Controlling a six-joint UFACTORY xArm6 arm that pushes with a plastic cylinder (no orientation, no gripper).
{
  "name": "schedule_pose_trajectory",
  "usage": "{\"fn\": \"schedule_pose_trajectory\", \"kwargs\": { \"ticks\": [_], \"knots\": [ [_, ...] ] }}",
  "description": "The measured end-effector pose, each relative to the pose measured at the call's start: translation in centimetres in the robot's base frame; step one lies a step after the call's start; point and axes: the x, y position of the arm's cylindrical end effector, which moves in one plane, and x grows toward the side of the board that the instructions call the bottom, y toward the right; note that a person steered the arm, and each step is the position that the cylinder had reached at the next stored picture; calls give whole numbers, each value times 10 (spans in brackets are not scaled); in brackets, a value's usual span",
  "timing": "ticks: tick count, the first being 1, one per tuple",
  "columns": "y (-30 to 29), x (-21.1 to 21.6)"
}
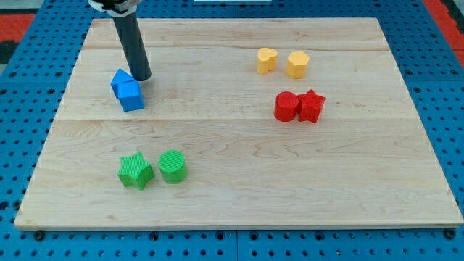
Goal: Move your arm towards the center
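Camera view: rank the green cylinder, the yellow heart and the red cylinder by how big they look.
1. Green cylinder block, though it sits nearer the view's bottom, so maybe just closer.
2. Red cylinder block.
3. Yellow heart block, only slightly smaller-looking.

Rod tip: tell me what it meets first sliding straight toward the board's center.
Probably nothing: from my tip, just right of the blue blocks, the line down-right to the center looks free; blue blocks lie left of it, though depth is uncertain.

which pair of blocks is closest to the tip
The blue pair, at the view's upper left: my tip sits just to their right. The yellow, red and green pairs lie well away.
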Motion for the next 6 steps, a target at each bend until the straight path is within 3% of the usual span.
{"fn": "schedule_pose_trajectory", "kwargs": {
  "ticks": [2, 4, 6],
  "knots": [
    [1, 1],
    [92, 3],
    [100, 2]
  ]
}}
